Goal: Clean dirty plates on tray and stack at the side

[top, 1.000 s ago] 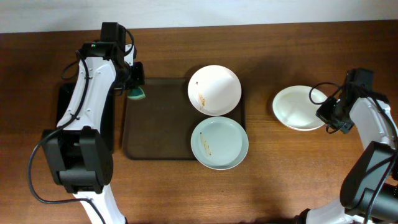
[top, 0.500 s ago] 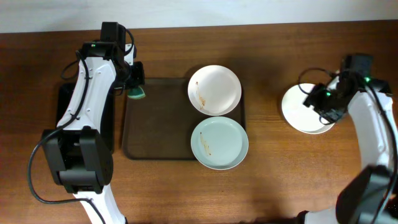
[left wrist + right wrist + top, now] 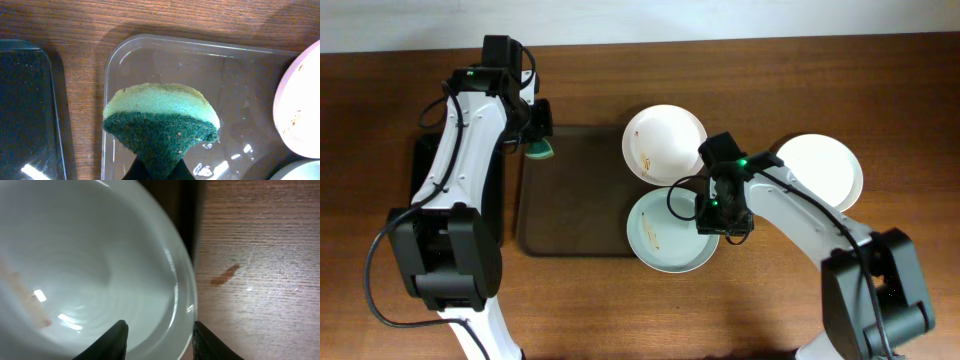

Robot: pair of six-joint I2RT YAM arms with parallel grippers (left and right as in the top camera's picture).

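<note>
The right pincer (image 3: 160, 336) is standing open, its two fingers straddling the right rim of the pale bluish plate (image 3: 75, 270), one fingertip over the dish and one over the rim's outer edge. That plate is lying at the near right corner of the tray (image 3: 570, 210), overhanging its rim onto the tabletop (image 3: 260, 255), and is showing a small brown-orange smear. Just beyond it, a smeared white plate (image 3: 665, 145) is sitting at the tray's far right corner. Another white plate (image 3: 825, 170) is resting on the tabletop well to the right of the tray.

The left pincer (image 3: 155, 172) is gripping a green-and-yellow sponge (image 3: 160, 115), holding it over the tray's far left corner. A black tray (image 3: 25, 100) is lying just left of it.
</note>
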